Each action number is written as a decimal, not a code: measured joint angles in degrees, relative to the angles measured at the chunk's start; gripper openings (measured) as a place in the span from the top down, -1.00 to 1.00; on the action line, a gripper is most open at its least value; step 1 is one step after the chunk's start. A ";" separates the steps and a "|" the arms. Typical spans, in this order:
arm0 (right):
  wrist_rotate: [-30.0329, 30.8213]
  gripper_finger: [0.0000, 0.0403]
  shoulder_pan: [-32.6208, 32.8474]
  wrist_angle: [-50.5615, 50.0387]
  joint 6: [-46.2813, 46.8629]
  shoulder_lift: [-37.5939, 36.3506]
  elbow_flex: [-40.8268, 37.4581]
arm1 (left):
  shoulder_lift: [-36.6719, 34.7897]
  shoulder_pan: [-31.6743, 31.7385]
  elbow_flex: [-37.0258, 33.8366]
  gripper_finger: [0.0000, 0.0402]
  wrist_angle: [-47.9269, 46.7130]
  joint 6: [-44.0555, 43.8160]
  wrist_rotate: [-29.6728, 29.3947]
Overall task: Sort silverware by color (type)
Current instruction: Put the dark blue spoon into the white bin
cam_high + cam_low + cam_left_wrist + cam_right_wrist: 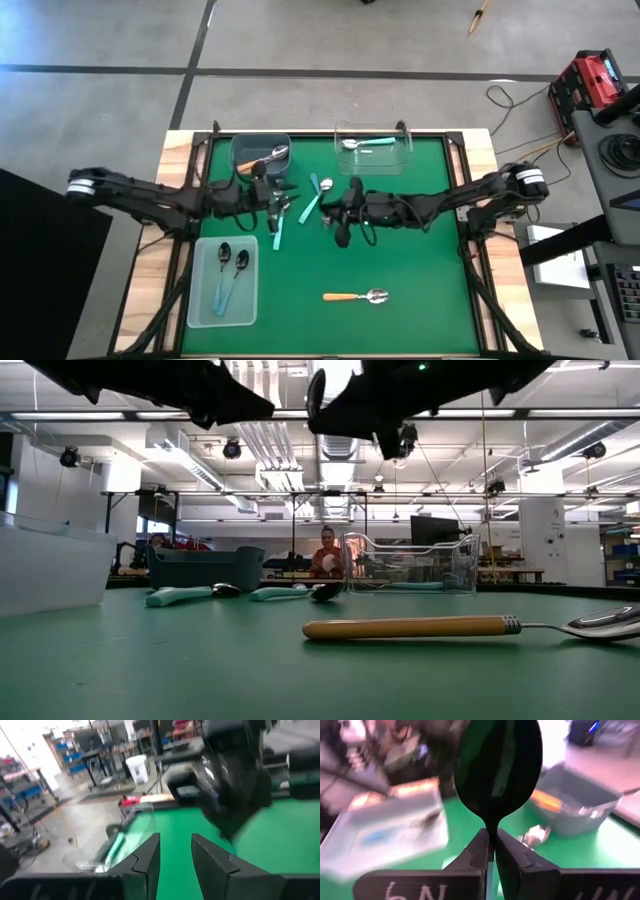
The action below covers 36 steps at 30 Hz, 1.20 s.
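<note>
The right gripper [491,851] hangs over the middle of the desk [420,260], its fingers pinched on the thin neck of a dark-bowled spoon [498,770] — lifted clear, probably bound for the clear tray [205,300] holding two like it. The left gripper [175,855] moves just beside, fingers narrowly apart and empty — an orange-handled spoon [355,296] lies unsorted.

table [420,250]: green mat | three bins | orange-handled spoon [356,296] | teal-handled spoons [312,201]
</note>
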 joint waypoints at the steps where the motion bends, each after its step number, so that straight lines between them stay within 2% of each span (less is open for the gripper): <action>1: 1.15 0.94 -0.34 3.18 -0.59 1.01 0.01 | 0.69 -0.50 -0.02 0.53 -0.06 -0.50 -0.49; 7: 9.65 0.94 -1.29 15.99 -2.31 5.70 0.04 | 3.56 -1.69 0.00 0.37 -0.43 -4.02 -0.91; 13: 9.69 0.94 -1.55 24.32 -2.70 8.60 0.04 | 7.52 -1.68 0.00 0.04 -0.08 -6.30 -6.49; 16: 9.83 0.94 -1.55 25.66 -3.22 9.57 0.32 | 9.79 -1.69 0.00 -0.09 2.52 -6.24 -6.87; 22: 9.84 0.94 -1.55 26.13 -3.88 11.18 2.23 | 14.30 -1.71 0.15 -0.16 8.54 -6.63 -6.45; 26: 9.81 0.94 -1.55 26.00 -4.68 12.44 3.97 | 16.42 -1.71 0.95 -0.06 9.59 -7.18 -8.16; 30: 9.65 0.94 -1.39 25.98 -4.71 13.16 4.98 | 17.35 -1.78 1.45 0.15 9.74 -7.83 -11.77; 33: 9.66 0.94 -1.40 25.70 -4.71 13.16 5.14 | 17.22 -1.86 1.38 0.44 9.64 -8.55 -12.45; 36: 9.69 0.94 -1.40 25.65 -4.77 13.16 5.14 | 16.68 -1.95 1.22 0.85 9.28 -9.01 -12.42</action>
